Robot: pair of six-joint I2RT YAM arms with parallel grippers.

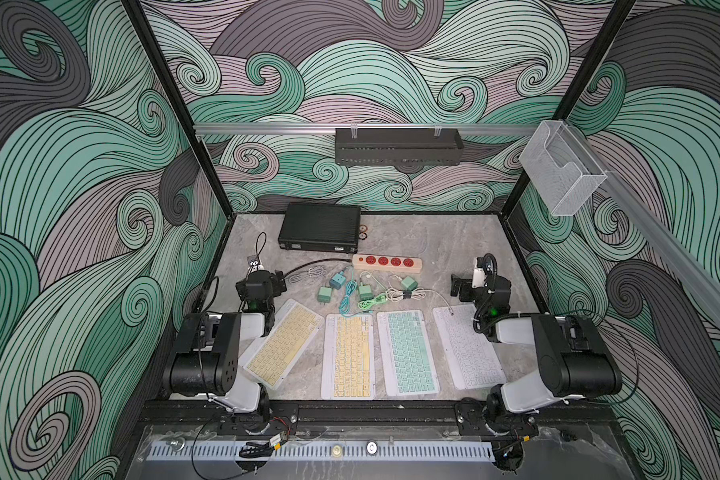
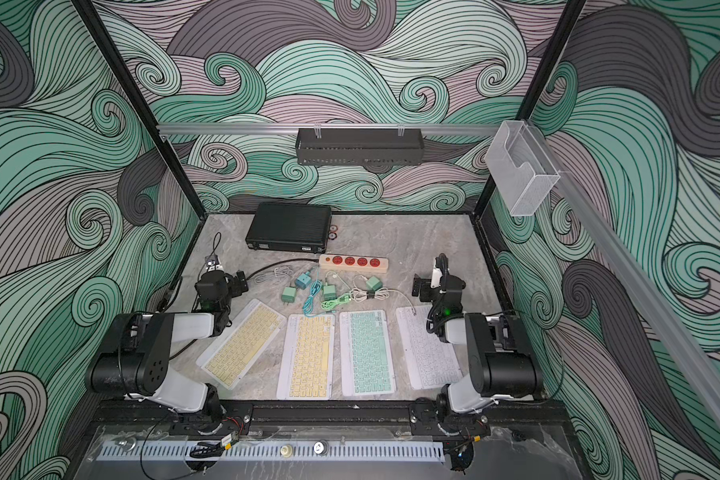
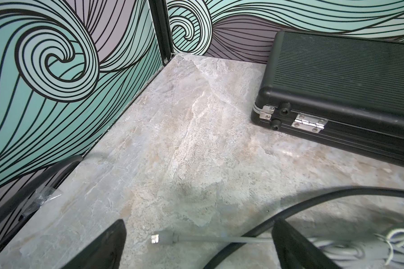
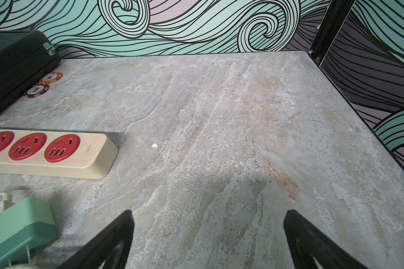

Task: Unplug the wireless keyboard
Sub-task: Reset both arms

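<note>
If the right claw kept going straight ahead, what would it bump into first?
Probably nothing soon: ahead of the right claw lies only bare table, then the back wall. The power strip sits off to one side. It may slant into the table first; hard to tell.

Left arm (image 1: 208, 361): glossy black cylindrical joint housings, white shell links, small holes in the black side plate. Green status light (image 1: 253, 306) near the wrist. Right arm (image 1: 574, 365): matching black-and-white build, green light (image 1: 494, 311), black cable loop (image 1: 490, 262) above the wrist. Left tool (image 3: 200, 223), right tool (image 4: 209, 211): matte black, tapered wedge fingers.
</note>
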